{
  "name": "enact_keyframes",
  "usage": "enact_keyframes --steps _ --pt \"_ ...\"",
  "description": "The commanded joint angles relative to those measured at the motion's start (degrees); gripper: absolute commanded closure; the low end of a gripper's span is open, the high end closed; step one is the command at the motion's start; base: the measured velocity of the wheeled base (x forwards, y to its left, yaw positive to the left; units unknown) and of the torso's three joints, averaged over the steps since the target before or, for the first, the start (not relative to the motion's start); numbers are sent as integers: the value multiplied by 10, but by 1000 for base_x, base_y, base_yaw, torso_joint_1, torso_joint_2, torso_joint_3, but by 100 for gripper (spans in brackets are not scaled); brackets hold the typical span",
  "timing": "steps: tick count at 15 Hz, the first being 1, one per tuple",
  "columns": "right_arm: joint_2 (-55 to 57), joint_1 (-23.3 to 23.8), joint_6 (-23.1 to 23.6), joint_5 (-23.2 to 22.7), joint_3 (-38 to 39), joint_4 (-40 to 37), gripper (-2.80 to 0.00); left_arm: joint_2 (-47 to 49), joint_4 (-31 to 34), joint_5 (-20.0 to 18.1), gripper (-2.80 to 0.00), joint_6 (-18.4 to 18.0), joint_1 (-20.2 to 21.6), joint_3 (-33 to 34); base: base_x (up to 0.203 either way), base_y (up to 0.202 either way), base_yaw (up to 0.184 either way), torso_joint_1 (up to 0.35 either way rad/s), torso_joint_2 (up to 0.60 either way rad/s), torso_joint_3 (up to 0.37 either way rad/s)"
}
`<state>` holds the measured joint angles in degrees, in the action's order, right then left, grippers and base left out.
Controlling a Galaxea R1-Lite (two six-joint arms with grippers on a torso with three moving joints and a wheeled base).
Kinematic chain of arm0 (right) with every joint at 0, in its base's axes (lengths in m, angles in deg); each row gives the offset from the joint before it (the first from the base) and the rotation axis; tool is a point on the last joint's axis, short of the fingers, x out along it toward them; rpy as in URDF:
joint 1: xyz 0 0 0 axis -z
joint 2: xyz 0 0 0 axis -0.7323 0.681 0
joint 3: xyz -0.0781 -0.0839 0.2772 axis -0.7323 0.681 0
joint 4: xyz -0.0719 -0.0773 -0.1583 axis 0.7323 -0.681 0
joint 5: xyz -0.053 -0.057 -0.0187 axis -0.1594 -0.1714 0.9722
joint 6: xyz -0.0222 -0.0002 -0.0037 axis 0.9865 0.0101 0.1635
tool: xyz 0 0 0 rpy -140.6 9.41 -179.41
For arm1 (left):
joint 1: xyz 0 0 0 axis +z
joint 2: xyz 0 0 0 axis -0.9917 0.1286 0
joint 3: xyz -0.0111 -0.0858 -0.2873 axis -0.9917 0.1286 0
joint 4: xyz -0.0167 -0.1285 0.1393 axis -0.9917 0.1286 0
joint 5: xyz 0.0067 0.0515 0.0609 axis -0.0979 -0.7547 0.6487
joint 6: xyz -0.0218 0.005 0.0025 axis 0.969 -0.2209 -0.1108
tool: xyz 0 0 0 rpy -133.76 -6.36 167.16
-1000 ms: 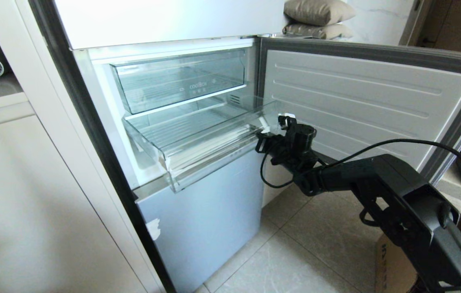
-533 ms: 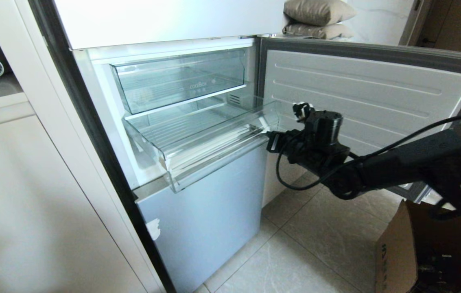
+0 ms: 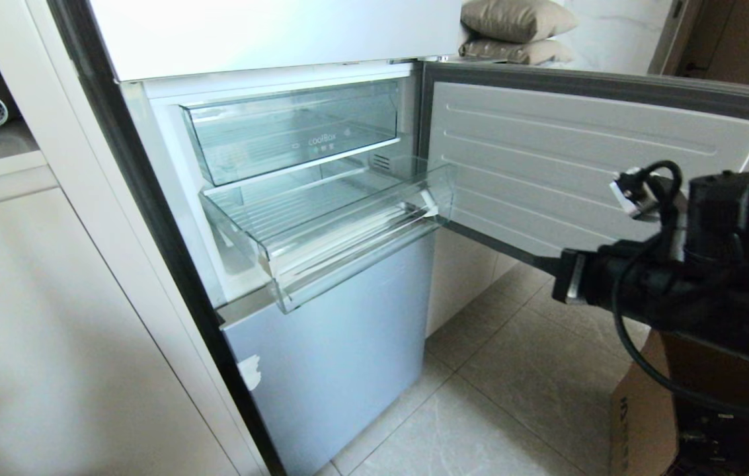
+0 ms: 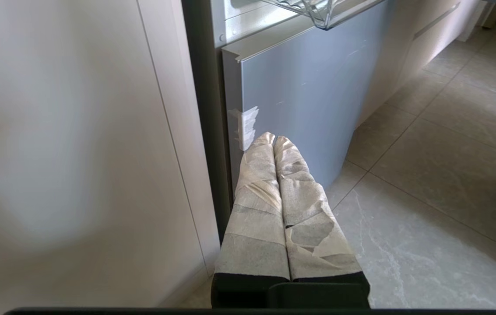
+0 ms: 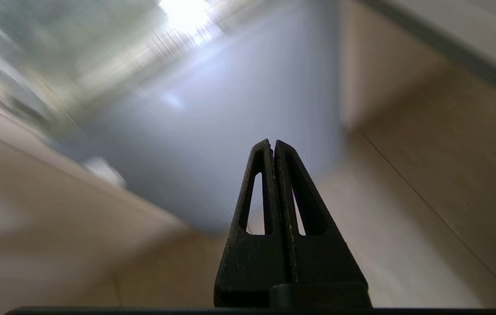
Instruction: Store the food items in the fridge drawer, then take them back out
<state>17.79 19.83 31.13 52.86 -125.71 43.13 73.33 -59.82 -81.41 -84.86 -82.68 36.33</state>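
You are in a kitchen with pale cabinet fronts on the far left, a grey tiled floor (image 3: 480, 410) below, and an open fridge ahead whose door (image 3: 586, 152) swings out to the right. Your left gripper (image 4: 274, 140) hangs low by the blue-grey lower panel (image 4: 309, 96), its taped fingers (image 4: 256, 175) pressed together on nothing. Well off to the left of your right gripper (image 5: 272, 144), and higher than the left one, sits the lettered clear drawer (image 3: 295, 129), pushed in and holding nothing you can see. Just under it the fridge drawer (image 3: 348, 238) is pulled out over the lower panel, its ribbed floor bare: no food items lie in it, and none show in any view, so you will have to find them off to the right. The right gripper is out in front of the door panel, well clear of the drawer's right end, jaws clenched flat with nothing between them; its wrist picture is smeared, so expect the arm to be swinging. By my guess, the fruit-like balls will be light, rounded and apt to roll, so close across the widest part and let the lumpy skin give you purchase. The drawer is thin clear plastic, stiff but likely brittle; set things down rather than drop them. A cardboard box (image 3: 638, 423) stands on the floor beneath your right arm.
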Motion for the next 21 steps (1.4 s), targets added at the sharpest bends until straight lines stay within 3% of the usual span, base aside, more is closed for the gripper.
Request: enact_keyframes --steps 1,3,13,21 --pt "-137 2 -2 17 93 -18 0 0 0 0 0 0 0 0 0 0 0 0 0 0" --pt "-181 3 3 25 139 -25 0 1 0 0 0 0 0 0 0 0 0 0 0 0" --pt "-177 4 -3 25 188 16 0 0 0 0 0 0 0 0 0 0 0 0 0 0" --pt "-174 7 -6 26 221 24 0 0 0 0 0 0 0 0 -1 -8 162 2 1 3"
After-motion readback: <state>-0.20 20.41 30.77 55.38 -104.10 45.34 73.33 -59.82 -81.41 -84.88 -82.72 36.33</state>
